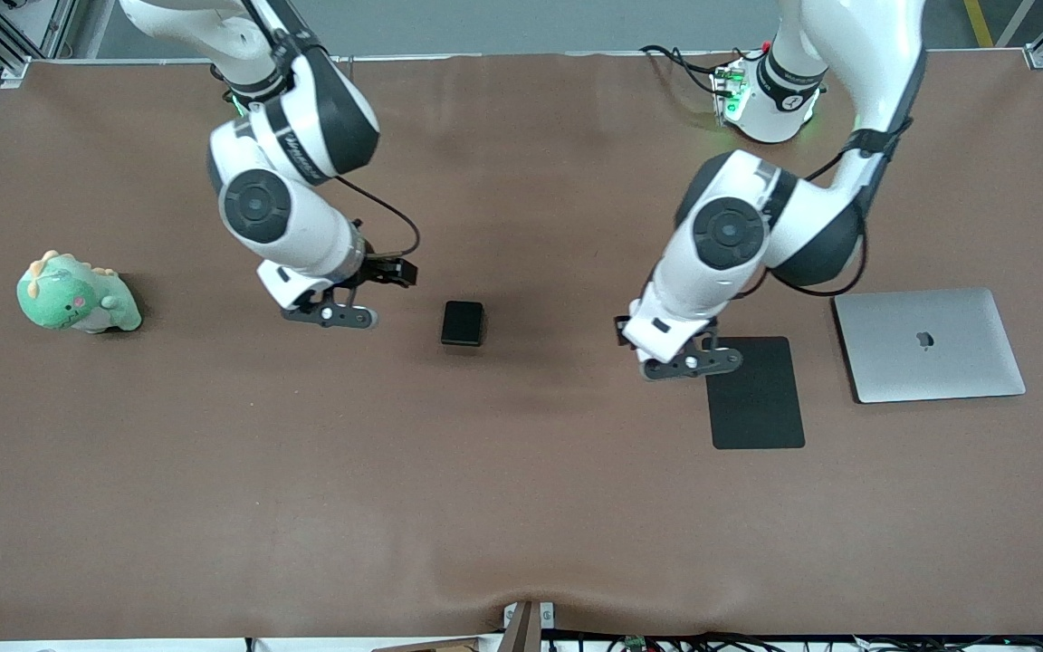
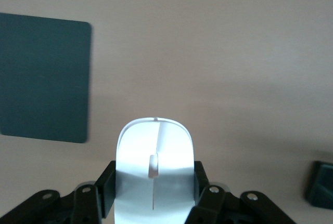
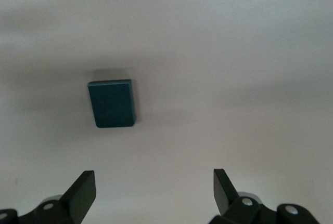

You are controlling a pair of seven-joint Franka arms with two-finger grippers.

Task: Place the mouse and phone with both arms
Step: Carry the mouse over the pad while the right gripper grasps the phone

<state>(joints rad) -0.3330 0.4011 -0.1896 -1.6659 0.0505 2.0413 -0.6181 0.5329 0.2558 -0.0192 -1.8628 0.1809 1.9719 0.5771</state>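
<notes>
The white mouse (image 2: 155,146), with a thin grey line down its middle, sits between the black fingers (image 2: 106,193) of my left gripper (image 2: 154,182), which is shut on it. In the front view the arm hides the mouse. My left gripper (image 1: 689,360) hangs over the brown table just beside the black mouse pad (image 1: 755,392), at the pad's edge toward the right arm's end. The small black phone (image 1: 463,322) lies flat on the table between the two arms. My right gripper (image 1: 331,313) hovers near it, open and holding nothing, with the phone (image 3: 112,103) ahead of its fingertips (image 3: 83,190).
A closed silver laptop (image 1: 929,344) lies beside the mouse pad (image 2: 44,77) toward the left arm's end. A green dinosaur plush (image 1: 76,294) sits at the right arm's end of the table. The phone (image 2: 320,183) also shows in the left wrist view.
</notes>
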